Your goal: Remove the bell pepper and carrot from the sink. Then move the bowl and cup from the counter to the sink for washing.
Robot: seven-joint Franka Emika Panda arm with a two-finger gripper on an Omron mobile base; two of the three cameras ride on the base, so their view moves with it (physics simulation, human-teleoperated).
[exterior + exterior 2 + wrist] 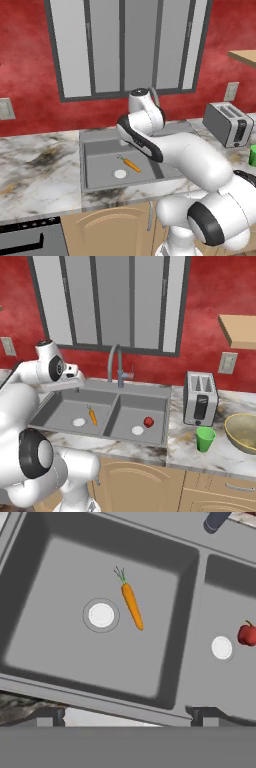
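The carrot (132, 605) lies in the left basin of the sink (165, 401), just beside that basin's white drain. The bell pepper (148, 421) sits in the right basin by its drain. Right of the sink on the counter (210, 458) stand the cup (205, 439) and the bowl (242, 432). The gripper (125, 717) hovers above the sink, spread wide and empty.

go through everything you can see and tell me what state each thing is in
carrot: lying flat in the left basin, beside the drain
bell pepper: in the right basin, near its drain
cup: upright on the counter
bowl: upright on the counter
end effector: open, above the sink, holding nothing
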